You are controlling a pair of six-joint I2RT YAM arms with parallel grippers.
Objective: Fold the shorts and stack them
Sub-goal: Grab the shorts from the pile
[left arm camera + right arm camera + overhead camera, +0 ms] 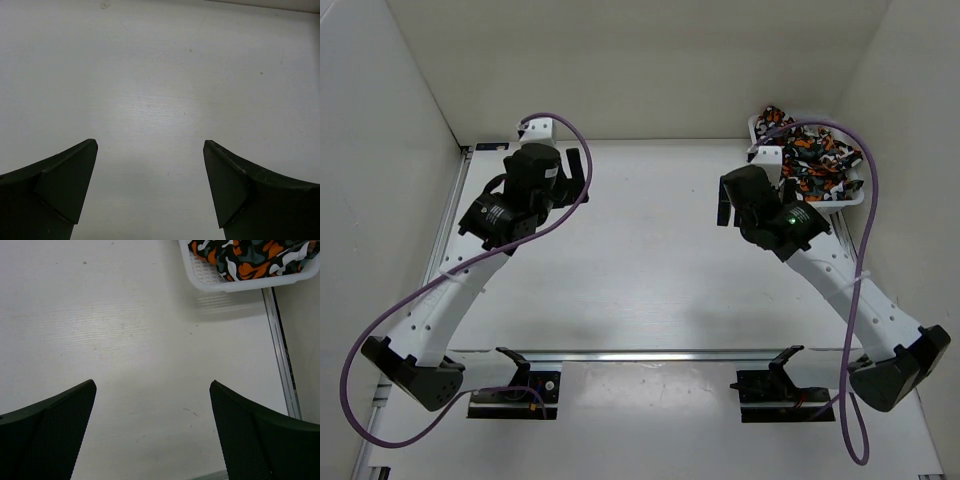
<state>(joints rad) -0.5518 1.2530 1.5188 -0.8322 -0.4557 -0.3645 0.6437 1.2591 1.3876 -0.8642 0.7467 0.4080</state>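
Lying bunched in the basket (235, 286), the shorts (250, 257) sit untouched.

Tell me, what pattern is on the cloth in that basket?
The shorts show orange, black, grey, white camouflage blotches, clearest in the right wrist view.

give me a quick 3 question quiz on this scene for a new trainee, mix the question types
1. True or false: the shorts lie spread flat on the table.
2. In the top view, the basket sits at the table's: A far right corner, B far left corner, C near left corner.
3. Fill in: the left gripper and right gripper are both ___, holding nothing.
Key: 1 false, they are heaped in the basket; 2 A; 3 open.
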